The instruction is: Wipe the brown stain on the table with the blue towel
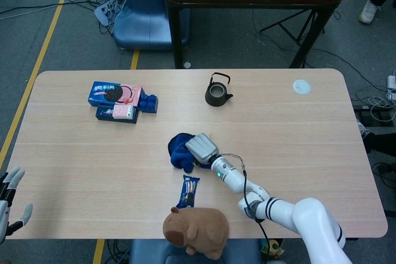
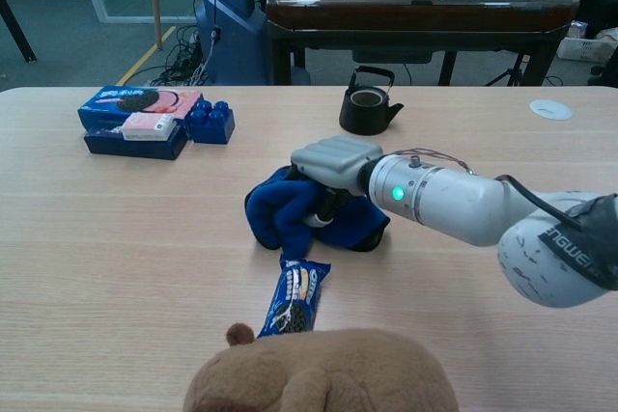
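On the pale wooden desk (image 1: pixel 322 153), the head view shows the right robot hand (image 1: pixel 199 148) pressing the bunched blue towel (image 1: pixel 179 151) mid-desk. The chest view shows its fingers holding cloth beside a snack packet (image 2: pixel 294 295); no brown stain is visible, so wiping seems underway.

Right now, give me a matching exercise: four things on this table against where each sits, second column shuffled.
Things:
1. blue towel
2. teapot
3. snack packet
4. blue brick

Places:
A. beside the biscuit boxes
B. under the right hand
C. between the towel and the plush toy
D. far side of the table, standing alone

Pairs: 1-B, 2-D, 3-C, 4-A
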`<state>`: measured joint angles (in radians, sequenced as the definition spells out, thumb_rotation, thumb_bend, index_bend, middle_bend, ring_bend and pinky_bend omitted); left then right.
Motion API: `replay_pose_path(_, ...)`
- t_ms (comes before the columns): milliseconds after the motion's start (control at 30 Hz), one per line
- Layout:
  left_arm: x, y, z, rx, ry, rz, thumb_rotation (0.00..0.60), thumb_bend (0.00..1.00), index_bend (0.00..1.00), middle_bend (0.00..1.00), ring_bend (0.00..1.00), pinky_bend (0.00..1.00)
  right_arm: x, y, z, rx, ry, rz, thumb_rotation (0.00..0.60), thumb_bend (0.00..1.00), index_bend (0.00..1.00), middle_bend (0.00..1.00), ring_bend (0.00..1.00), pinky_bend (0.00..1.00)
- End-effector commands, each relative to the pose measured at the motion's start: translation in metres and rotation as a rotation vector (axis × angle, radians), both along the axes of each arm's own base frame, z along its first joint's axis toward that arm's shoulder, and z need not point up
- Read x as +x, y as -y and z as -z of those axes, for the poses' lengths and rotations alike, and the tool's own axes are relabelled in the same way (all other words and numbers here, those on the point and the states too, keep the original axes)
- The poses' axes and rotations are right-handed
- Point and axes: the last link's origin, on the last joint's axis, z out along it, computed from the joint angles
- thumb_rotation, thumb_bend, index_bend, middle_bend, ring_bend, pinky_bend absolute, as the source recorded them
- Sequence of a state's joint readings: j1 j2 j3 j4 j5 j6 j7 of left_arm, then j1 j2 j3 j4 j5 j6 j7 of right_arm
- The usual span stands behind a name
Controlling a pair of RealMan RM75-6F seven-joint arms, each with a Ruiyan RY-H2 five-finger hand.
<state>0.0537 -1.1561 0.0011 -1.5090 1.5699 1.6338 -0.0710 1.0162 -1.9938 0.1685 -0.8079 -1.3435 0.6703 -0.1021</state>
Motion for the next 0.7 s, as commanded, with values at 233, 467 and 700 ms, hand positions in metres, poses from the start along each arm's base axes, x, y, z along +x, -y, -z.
replay_pose_path(233,0.0,-0.001,0.002,-0.006,-0.001,0.002,0.6,0.36,0.07,0.05,0.04,0.05,-0.016,0.019,-0.014,-0.066,-0.051,0.035,0.6,0.76,0.82,0.67,0.67,0.89)
replay_pose_path(467,0.001,-0.001,0.002,-0.009,-0.002,0.003,0.6,0.36,0.07,0.05,0.04,0.05,-0.037,0.042,-0.024,-0.133,-0.116,0.109,0.6,0.76,0.82,0.67,0.67,0.89)
replay_pose_path(700,0.0,-0.001,0.001,-0.005,-0.002,0.0,0.6,0.36,0.07,0.05,0.04,0.05,-0.06,0.062,-0.04,-0.206,-0.183,0.169,0.6,0.76,0.82,0.67,0.67,0.89)
